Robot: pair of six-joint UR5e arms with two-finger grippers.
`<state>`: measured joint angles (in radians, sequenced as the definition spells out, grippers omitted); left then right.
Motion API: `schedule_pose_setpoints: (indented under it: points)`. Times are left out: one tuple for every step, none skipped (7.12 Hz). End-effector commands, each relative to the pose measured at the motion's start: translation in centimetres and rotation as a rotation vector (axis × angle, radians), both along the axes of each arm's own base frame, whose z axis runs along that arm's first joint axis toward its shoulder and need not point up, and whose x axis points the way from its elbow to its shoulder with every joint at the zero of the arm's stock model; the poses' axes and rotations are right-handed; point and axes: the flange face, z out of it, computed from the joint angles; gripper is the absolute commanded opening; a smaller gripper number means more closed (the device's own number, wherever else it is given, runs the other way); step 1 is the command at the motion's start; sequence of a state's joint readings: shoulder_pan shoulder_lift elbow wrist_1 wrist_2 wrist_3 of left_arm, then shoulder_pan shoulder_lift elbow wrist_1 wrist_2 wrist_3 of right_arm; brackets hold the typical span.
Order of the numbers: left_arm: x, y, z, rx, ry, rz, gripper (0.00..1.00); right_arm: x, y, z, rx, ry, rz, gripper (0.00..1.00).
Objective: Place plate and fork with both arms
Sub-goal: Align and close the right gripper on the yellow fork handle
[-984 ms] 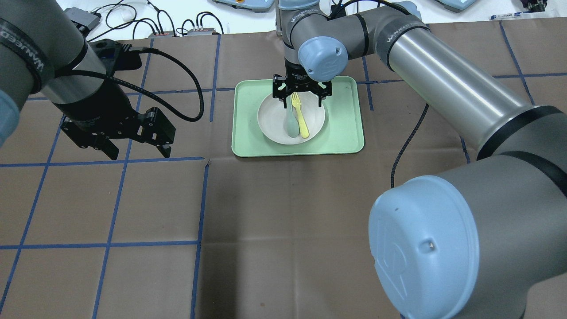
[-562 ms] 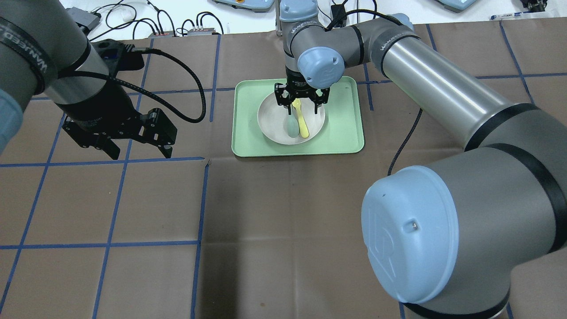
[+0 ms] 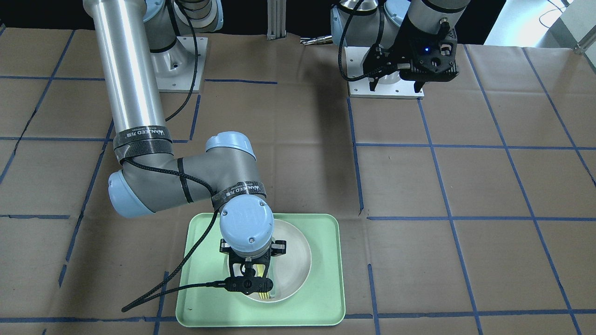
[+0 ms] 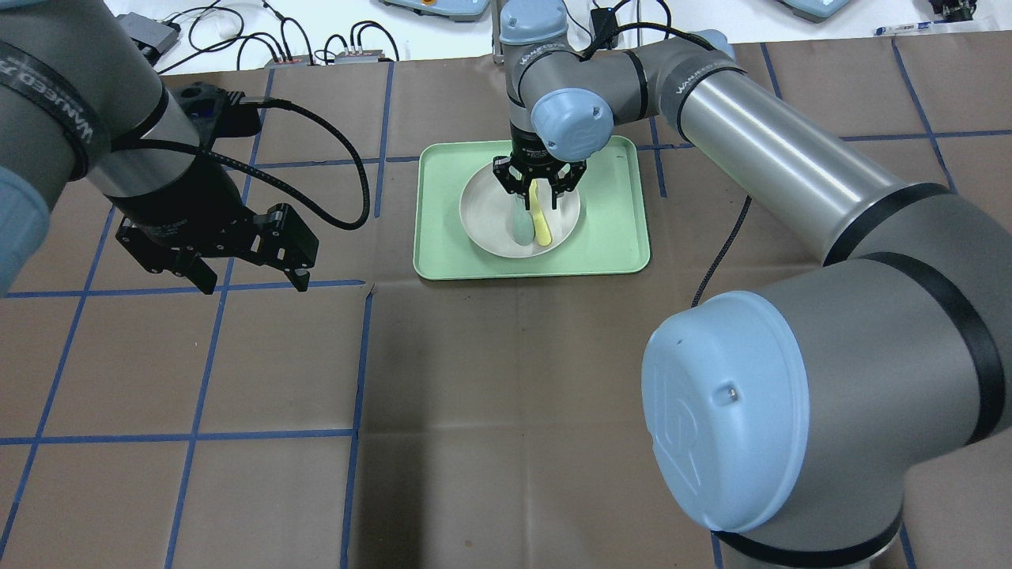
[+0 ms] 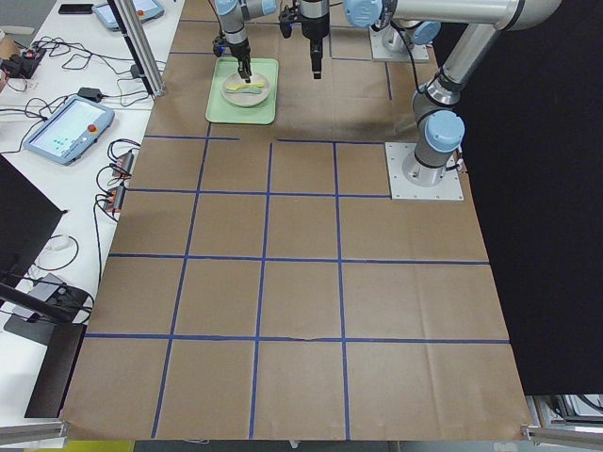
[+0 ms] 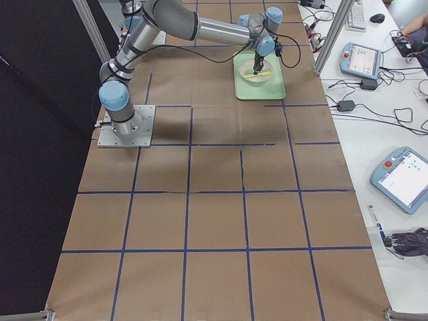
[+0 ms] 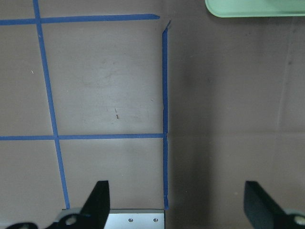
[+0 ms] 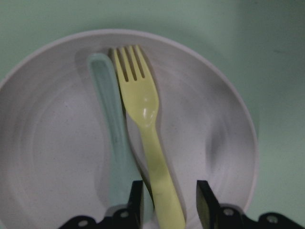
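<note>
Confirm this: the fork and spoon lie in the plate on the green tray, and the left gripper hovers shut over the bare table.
Not shut: the left wrist view shows the left gripper open, its fingers wide apart above the table. The fork, spoon, plate and green tray are as you say.

The right arm (image 4: 791, 150) is stretching far forward, its wrist is pointing straight down, and the right gripper (image 4: 537, 197) is holding its jaws about half open. The left arm (image 4: 79, 103) is hovering aside, with the left gripper (image 4: 253, 280) facing down, jaws wide apart.
</note>
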<state>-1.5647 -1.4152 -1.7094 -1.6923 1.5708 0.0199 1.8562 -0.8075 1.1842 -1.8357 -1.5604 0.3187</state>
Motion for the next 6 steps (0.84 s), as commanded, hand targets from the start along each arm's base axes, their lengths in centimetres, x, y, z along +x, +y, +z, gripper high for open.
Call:
schedule_pose_setpoints:
  points:
    - [0.00, 0.18, -0.04, 0.001, 0.000, 0.000, 1.00, 0.15, -0.51, -1.18, -0.019, -0.006, 0.001, 0.50]
    - [0.00, 0.13, -0.10, 0.003, 0.000, 0.000, 1.00, 0.18, -0.67, -1.38, -0.025, -0.006, 0.001, 0.50]
    - [0.00, 0.04, -0.33, 0.012, 0.000, 0.000, 1.00, 0.08, -0.75, -1.51, -0.028, -0.007, 0.000, 0.50]
    - [0.00, 0.01, -0.51, 0.021, 0.000, 0.000, 1.00, 0.07, -0.75, -1.64, -0.026, -0.005, 0.000, 0.50]
    - [0.00, -0.07, -0.71, 0.026, 0.000, 0.000, 1.00, -0.14, -0.87, -1.62, -0.027, -0.005, -0.003, 0.49]
    - [0.00, 0.03, -0.59, 0.023, 0.000, 0.000, 1.00, -0.78, -1.17, -1.51, -0.029, -0.004, -0.011, 0.49]
